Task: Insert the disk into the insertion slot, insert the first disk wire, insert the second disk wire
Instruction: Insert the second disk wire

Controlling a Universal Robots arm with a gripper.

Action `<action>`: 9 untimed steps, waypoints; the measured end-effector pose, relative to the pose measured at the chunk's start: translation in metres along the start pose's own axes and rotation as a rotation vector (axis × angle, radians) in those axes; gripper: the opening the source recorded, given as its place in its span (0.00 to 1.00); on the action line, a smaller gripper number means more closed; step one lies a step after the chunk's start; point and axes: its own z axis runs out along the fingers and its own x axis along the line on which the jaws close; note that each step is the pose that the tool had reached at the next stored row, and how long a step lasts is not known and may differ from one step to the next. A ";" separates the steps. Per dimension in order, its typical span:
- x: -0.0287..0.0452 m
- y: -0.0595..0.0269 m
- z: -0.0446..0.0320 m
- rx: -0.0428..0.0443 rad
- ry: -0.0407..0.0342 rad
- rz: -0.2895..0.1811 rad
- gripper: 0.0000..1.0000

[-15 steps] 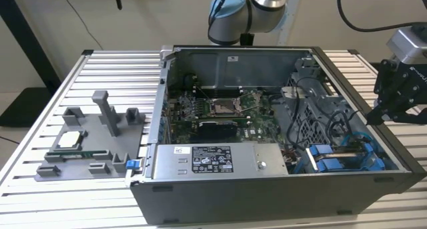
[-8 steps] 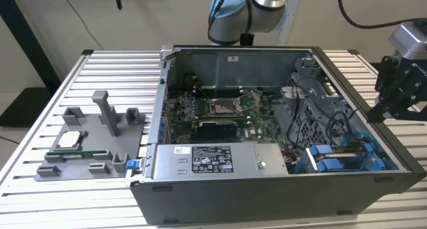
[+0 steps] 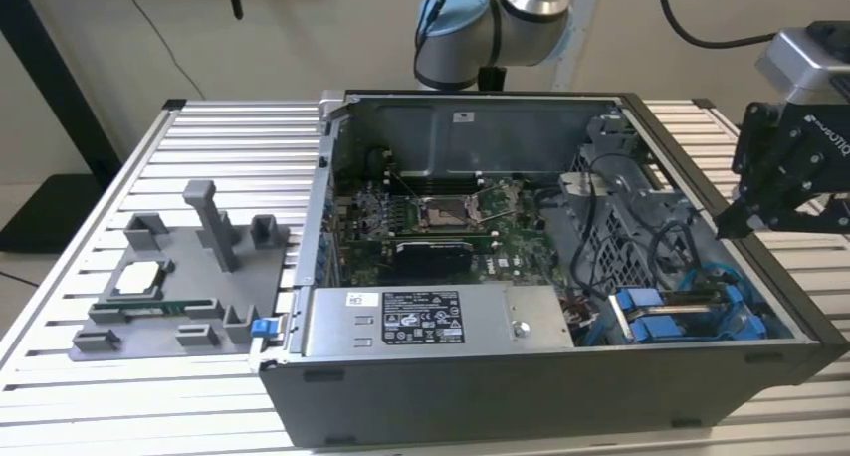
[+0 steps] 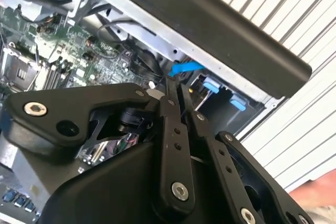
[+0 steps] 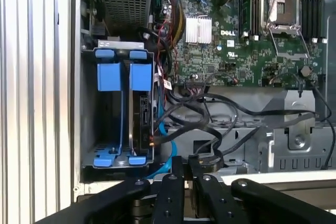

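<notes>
A grey fixture tray (image 3: 186,287) lies on the slatted desk (image 3: 80,227) at the exterior view's left. The disk (image 3: 684,312) sits in the insertion slot (image 3: 743,322). The gripper (image 3: 743,222) hovers above, fingers (image 4: 169,114) pressed together, empty.

In the second wrist view your claw (image 4: 176,85) sat with its black fingers (image 4: 169,129) pressed together, tips just above the computer case's dark edge (image 4: 210,30). A bright blue strip (image 4: 185,68) lay right beside those tips. The green motherboard (image 4: 58,51) spread beyond the claw, inside the case.
</notes>
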 end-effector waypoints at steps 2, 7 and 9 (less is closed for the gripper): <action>-0.0001 0.0060 -0.0010 -0.0049 -0.0003 0.001 0.00; 0.0001 0.0218 -0.0015 -0.0185 -0.0003 0.003 0.00; 0.0002 0.0288 -0.0011 -0.0235 -0.0003 0.004 0.00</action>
